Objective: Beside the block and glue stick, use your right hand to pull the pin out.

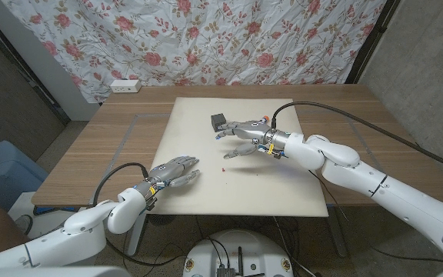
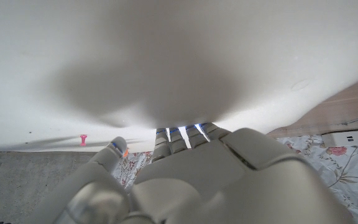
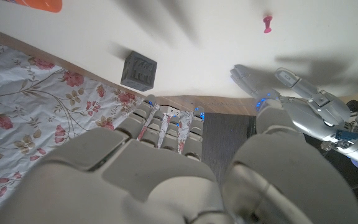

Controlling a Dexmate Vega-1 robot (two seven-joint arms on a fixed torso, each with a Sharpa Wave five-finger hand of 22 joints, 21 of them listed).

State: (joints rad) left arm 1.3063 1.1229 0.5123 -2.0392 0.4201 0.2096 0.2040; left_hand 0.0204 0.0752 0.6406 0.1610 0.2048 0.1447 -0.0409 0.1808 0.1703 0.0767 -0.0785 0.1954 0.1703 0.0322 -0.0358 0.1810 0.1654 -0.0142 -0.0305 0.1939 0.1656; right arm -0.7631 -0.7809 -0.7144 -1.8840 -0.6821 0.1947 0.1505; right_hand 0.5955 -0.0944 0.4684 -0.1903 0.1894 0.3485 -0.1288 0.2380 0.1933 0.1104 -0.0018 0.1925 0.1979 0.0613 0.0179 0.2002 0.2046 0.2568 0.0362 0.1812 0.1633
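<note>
Right hand (image 1: 246, 131): fingers spread, empty, hovering over the mat (image 1: 206, 192) between block (image 1: 220, 120) and pin (image 1: 224, 166), probably lining up.
Left hand (image 1: 172, 172): fingers apart, holding nothing, near the mat's front edge, seemingly kept clear.

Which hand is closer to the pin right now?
Right. The right hand hovers over the white mat just behind the pin, fingers spread, holding nothing. The left hand sits at the mat's near-left edge, farther to the pin's side, also empty.

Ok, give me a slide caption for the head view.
Right hand hovers over the white mat beside the dark block, red pin untouched.
</note>
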